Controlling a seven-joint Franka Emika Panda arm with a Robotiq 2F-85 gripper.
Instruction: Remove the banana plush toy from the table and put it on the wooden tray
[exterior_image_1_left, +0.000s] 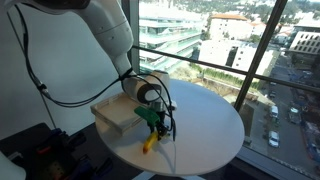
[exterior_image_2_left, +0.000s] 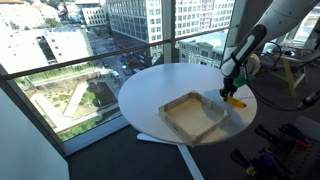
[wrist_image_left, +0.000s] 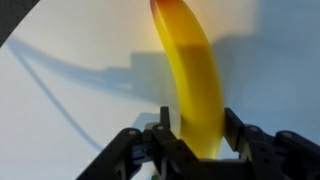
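Note:
The banana plush toy (wrist_image_left: 190, 70) is yellow and curved and lies on the white table (wrist_image_left: 70, 110). It runs away from the camera in the wrist view. My gripper (wrist_image_left: 196, 116) stands over its near end, with one black finger against each side, closing on it. In both exterior views the banana (exterior_image_1_left: 150, 143) (exterior_image_2_left: 235, 101) still rests on the table (exterior_image_1_left: 210, 130) (exterior_image_2_left: 160, 85) under the gripper (exterior_image_1_left: 152, 126) (exterior_image_2_left: 231, 93). It lies close to the table's rim. The wooden tray (exterior_image_1_left: 115, 115) (exterior_image_2_left: 195, 117) sits right beside it, with nothing in it.
The round table stands against tall windows (exterior_image_1_left: 230, 40) with a railing. A black cable (exterior_image_1_left: 45, 90) hangs from the arm. A pale wooden frame (exterior_image_2_left: 292, 70) stands behind the arm. The table's edge (exterior_image_2_left: 245, 110) runs just past the banana.

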